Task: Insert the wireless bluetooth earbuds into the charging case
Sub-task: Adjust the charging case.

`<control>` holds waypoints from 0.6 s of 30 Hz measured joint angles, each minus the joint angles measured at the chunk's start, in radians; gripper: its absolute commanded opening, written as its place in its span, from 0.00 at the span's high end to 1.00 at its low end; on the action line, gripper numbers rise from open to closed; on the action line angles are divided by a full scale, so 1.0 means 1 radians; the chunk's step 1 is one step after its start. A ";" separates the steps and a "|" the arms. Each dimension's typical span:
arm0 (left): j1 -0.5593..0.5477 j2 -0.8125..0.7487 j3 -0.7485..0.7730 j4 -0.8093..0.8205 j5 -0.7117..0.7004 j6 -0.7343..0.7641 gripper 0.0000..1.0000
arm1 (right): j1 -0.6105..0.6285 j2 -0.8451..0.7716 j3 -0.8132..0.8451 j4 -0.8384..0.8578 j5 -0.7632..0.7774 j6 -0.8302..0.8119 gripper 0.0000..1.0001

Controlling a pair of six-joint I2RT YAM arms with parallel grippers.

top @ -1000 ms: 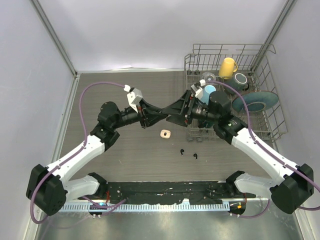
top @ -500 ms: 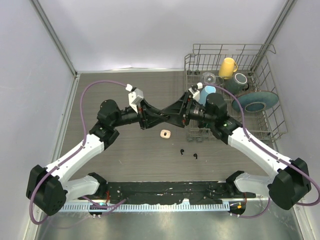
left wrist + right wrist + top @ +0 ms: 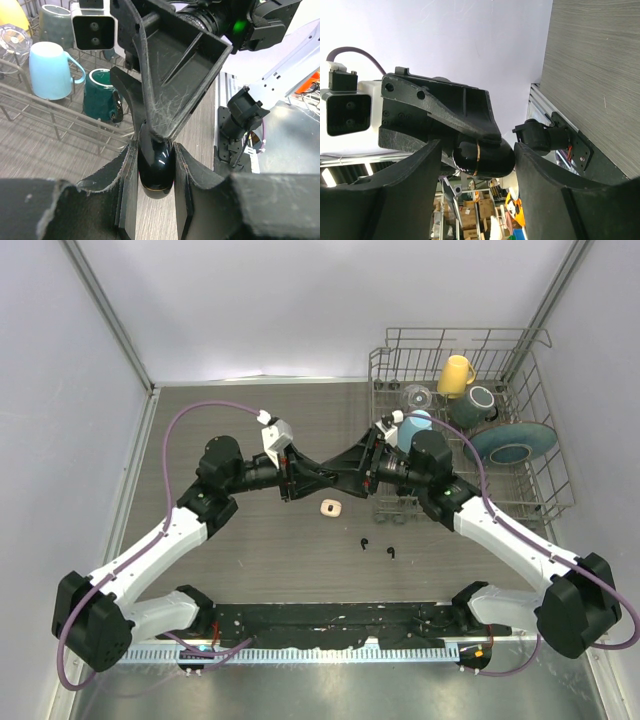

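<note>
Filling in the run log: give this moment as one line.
left gripper: shut on black charging case | right gripper: around same case, grip unclear | black earbuds: on table

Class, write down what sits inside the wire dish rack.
A yellow mug, a light blue mug, two dark teal mugs, a clear glass and a teal plate. The right arm covers the rack's near left corner.

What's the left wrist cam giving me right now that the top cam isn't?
Left wrist only: a glossy black case pinched in the left gripper, with the right gripper fingers around its top. Top only: two black earbuds and a small cream object lying on the table. Both: the grippers meeting, the dish rack and the light blue mug.
</note>
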State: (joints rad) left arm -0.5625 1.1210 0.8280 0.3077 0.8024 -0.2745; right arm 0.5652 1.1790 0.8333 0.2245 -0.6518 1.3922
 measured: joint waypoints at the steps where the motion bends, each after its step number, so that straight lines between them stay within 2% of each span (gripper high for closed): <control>1: 0.000 0.000 0.000 -0.007 -0.003 0.004 1.00 | 0.000 0.000 0.000 0.001 -0.004 0.003 0.34; 11: 0.000 0.000 0.000 -0.031 -0.017 0.025 1.00 | 0.000 0.000 -0.021 0.007 -0.021 0.027 0.43; 18: 0.000 -0.002 0.000 -0.034 -0.016 0.026 1.00 | 0.000 0.007 -0.032 0.038 -0.024 0.052 0.39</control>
State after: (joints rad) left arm -0.5625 1.1191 0.8284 0.2733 0.7868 -0.2489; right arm 0.5652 1.1858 0.8017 0.2623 -0.6758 1.4445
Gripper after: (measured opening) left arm 0.321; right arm 0.604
